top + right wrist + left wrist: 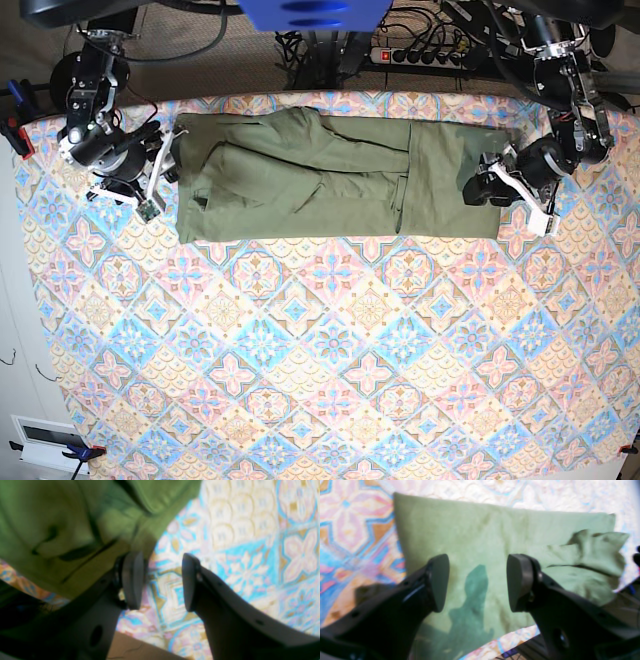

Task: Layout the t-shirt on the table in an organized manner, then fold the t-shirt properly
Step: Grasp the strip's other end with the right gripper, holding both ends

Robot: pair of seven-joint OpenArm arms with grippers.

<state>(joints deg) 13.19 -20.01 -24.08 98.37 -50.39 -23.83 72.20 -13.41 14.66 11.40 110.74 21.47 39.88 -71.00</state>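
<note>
Behind the table (pixel 330 400), cables (pixel 420 45).

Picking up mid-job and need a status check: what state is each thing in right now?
t-shirt: folded into a long strip, flat on the table, rumpled near one end, not held.
table: covered by patterned cloth, shirt near its far edge.
left hand: open, empty, over the shirt.
right hand: open, empty, beside the shirt's edge.

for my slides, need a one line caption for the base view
Two robot arms flank a green t-shirt folded into a long strip on the patterned table.
</note>
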